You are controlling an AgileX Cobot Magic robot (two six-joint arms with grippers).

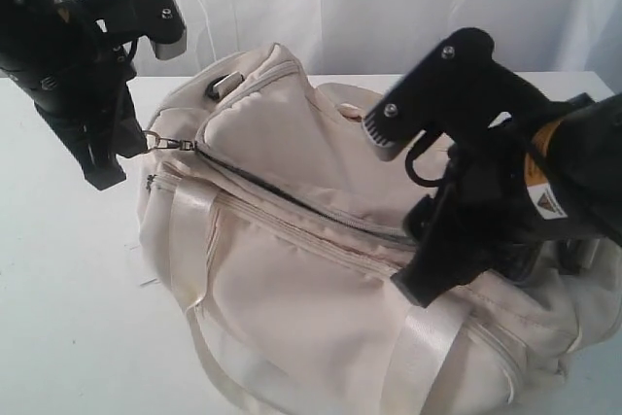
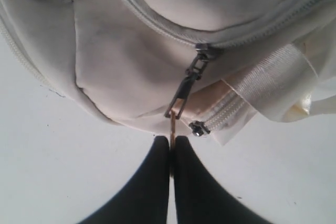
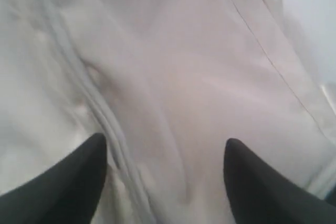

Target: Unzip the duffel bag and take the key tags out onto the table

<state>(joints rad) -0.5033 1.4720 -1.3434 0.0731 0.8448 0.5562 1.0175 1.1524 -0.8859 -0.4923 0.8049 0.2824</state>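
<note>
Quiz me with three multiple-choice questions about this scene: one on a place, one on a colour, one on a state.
1. Where does the left gripper grip? A a strap B the zipper pull C the table edge
2. The duffel bag is what colour? A red B cream C black
3. The right gripper is in what state? A open B shut on a strap C shut on fabric
Answers: B, it pinches the pull; B, pale fabric throughout; A, jaws stand wide apart above the bag.
</note>
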